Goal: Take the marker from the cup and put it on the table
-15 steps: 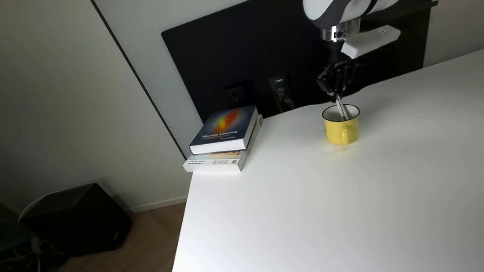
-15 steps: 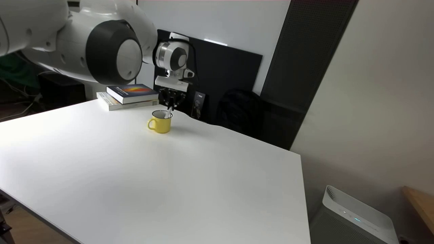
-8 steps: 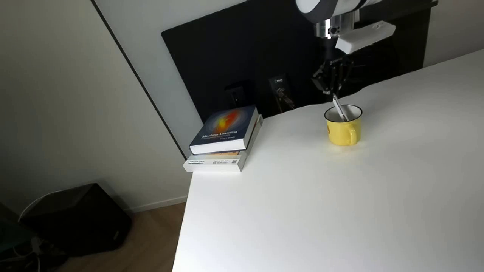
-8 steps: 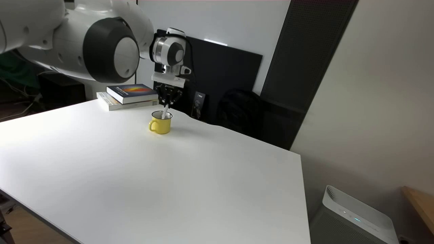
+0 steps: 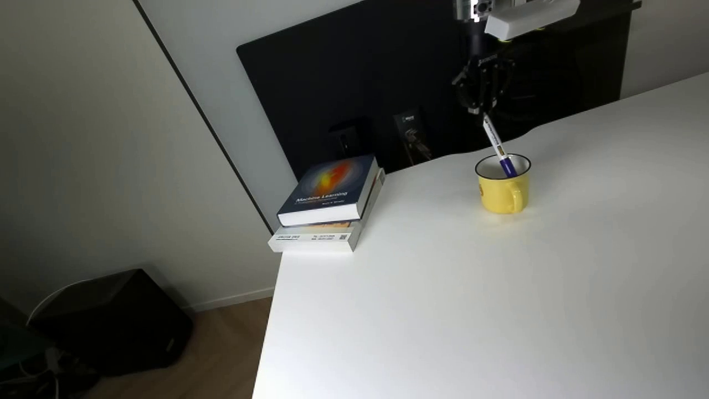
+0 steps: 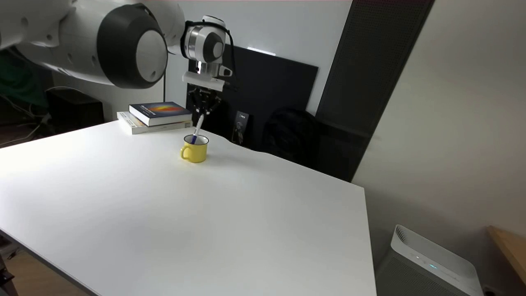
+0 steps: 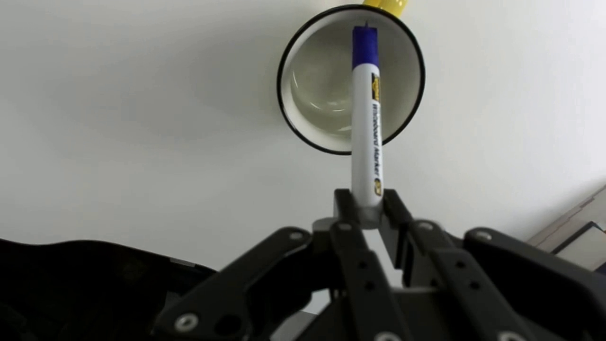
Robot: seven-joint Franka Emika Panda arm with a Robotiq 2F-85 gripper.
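The white marker [image 5: 497, 143] with its blue-purple cap end down is tilted at the yellow cup [image 5: 498, 198]. My gripper [image 5: 483, 112] is shut on the marker's upper end, well above the rim. In an exterior view the marker [image 6: 198, 126] leans with its cap's lower end still within the cup [image 6: 197, 153]. In the wrist view the fingertips [image 7: 344, 201] pinch the white barrel [image 7: 365, 118], and the cap shows over the cup's pale inside [image 7: 322, 80]. I cannot tell whether the cap touches the cup. The cup stands upright on the white table [image 5: 443, 310].
Two stacked books [image 5: 327, 194] lie at the table's corner, to the left of the cup in both exterior views. A black panel [image 5: 354, 94] stands behind the table's back edge. A grey-white appliance [image 6: 431, 263] stands off the table's side.
My gripper has risen with the marker, and the blue-purple cap now shows at the cup's rim. Earlier, the cup shifted and turned slightly; it has stayed put over the last half second.
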